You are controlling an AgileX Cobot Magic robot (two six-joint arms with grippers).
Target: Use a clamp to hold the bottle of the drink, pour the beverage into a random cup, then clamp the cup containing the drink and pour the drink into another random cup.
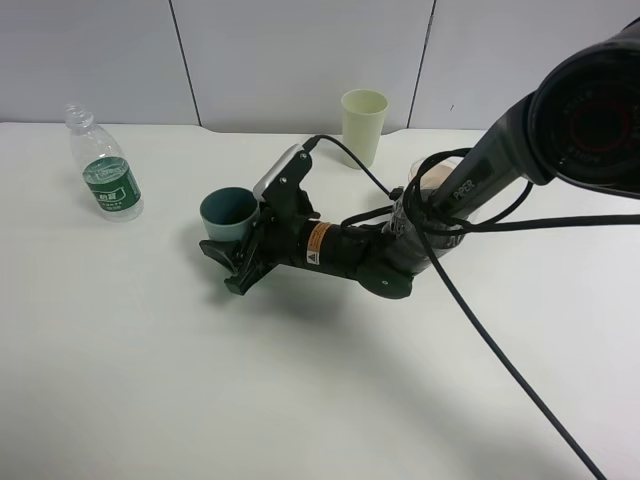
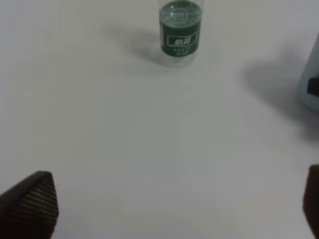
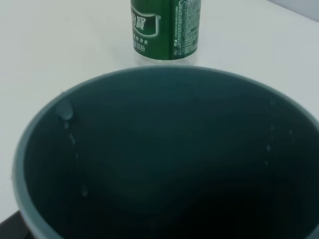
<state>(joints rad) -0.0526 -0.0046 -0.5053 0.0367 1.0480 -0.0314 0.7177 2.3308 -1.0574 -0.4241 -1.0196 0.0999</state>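
A clear water bottle with a green label [image 1: 105,172] stands at the table's far left; it also shows in the left wrist view [image 2: 180,32] and the right wrist view [image 3: 166,30]. A teal cup [image 1: 228,210] stands upright left of centre. My right gripper [image 1: 226,242] reaches across the middle and is shut around this cup. The cup fills the right wrist view [image 3: 164,149], with droplets on its inner wall. A pale green cup [image 1: 364,125] stands at the back. My left gripper [image 2: 169,211] is open and empty, well above bare table, facing the bottle.
A cup [image 1: 432,176] stands behind the right arm, mostly hidden by it. Black cables [image 1: 500,350] trail across the table's right side. The teal cup's edge shows at the side of the left wrist view [image 2: 310,74]. A wall stands behind the table.
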